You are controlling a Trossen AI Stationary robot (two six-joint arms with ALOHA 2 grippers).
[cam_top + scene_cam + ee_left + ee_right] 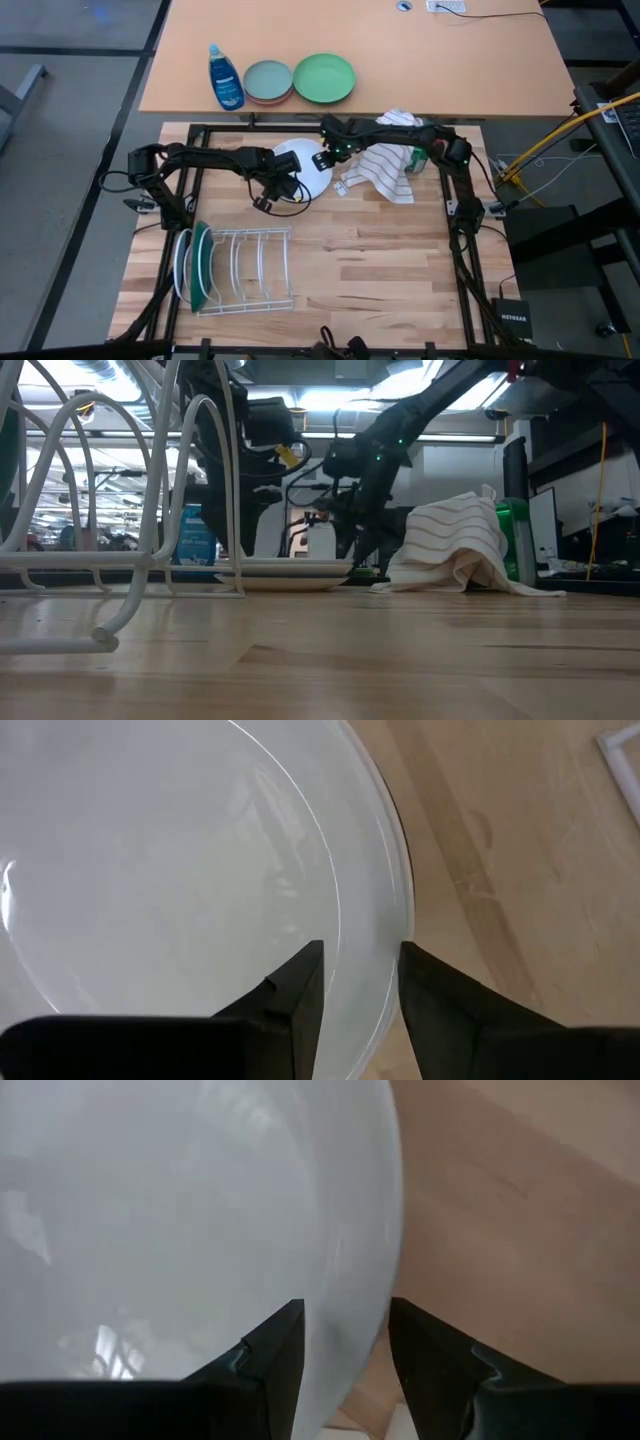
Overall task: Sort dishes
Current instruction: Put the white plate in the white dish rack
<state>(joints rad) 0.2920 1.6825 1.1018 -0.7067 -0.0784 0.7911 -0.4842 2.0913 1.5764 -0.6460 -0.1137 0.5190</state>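
**Both grippers at the rim of one white plate**

Seen from above, a white plate (pixel 305 165) lay flat at the centre of the frame, on the wooden table (pixel 380 270). The left gripper (pixel 283 183) reached it from the left and the right gripper (pixel 322 160) from the right. A striped towel (pixel 385 170) sat just right of the plate. At lower left, a wire rack (pixel 245 270) held a dark green plate (pixel 201 262) on edge.

From table height, the plate (pixel 283 571) rested low at mid-frame, with the towel (pixel 455 545) to its right and the rack's wires (pixel 160 480) filling the left.

Past the left wrist, the fingers (pixel 300 995) stood narrowly apart astride the plate's rim (pixel 395 870); whether they pinched it could not be told.

Past the right wrist, the fingers (pixel 275 1350) likewise straddled the plate's edge (pixel 385 1210), the grip equally unclear.
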